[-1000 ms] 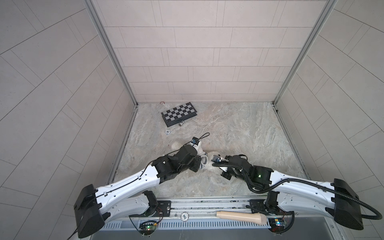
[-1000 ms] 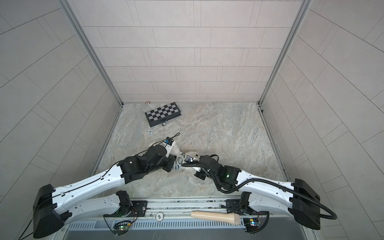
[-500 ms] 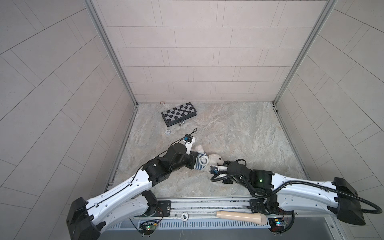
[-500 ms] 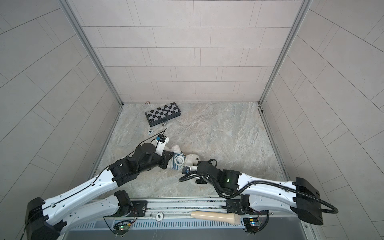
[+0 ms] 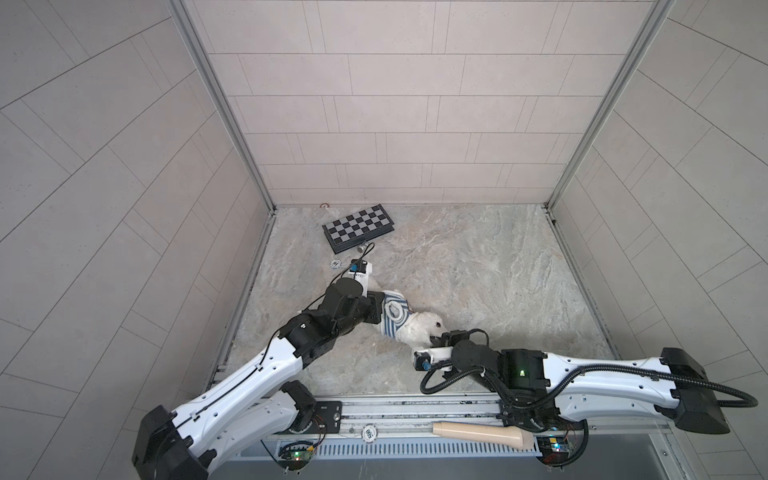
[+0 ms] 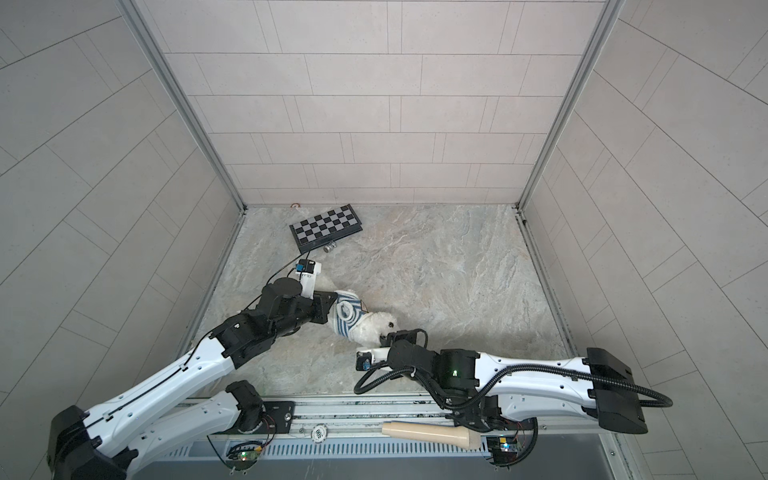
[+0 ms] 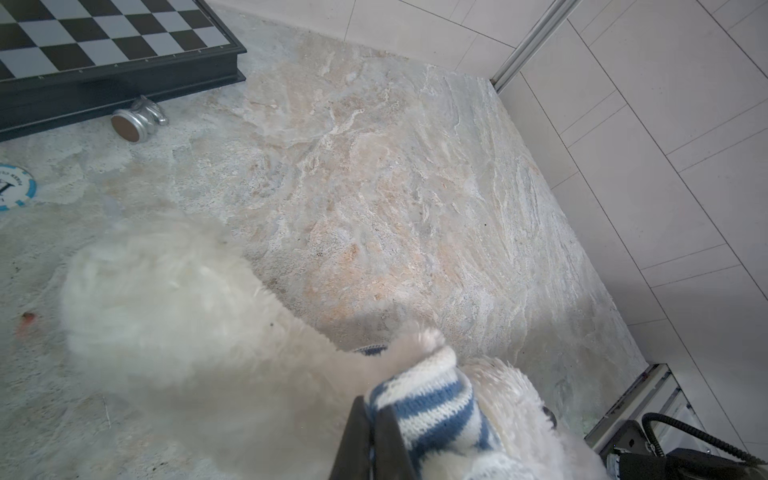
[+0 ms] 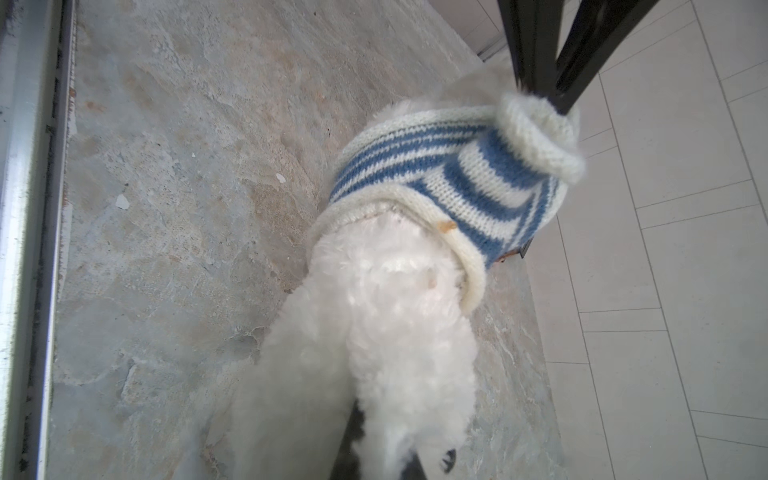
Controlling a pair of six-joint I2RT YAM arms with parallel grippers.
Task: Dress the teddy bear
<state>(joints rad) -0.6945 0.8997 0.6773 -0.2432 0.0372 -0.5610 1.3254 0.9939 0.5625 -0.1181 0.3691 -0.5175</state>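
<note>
Right wrist view first: my right pincer [image 8: 401, 449] is clenched on white fluff at the top end of the teddy bear [image 8: 386, 316]. I reckon that's the head, though the fur hides most of my pads. Over on the left wrist view, my left pincer [image 7: 372, 409] is clamped on a fold of the striped sweater [image 7: 432, 407], and a furry paw [image 7: 417, 338] pokes out of the knit just beside it.

So the sweater is on the upper body, and its hem [image 8: 374, 212] sits rolled high around the chest. I judge we're mid-stretch, with the pull-down not yet done. Next I need a fresh grip on that hem, then a steady drag toward the legs while the other side anchors the bear.

In both top views the bear lies on the table [image 5: 478, 270], just off its middle toward 6 o'clock. The chessboard [image 5: 359, 226] sits well off at 11 o'clock. Its long axis runs 10 to 4 o'clock, sweater end at 10 and head end at 4. The face I can partly make out.
</note>
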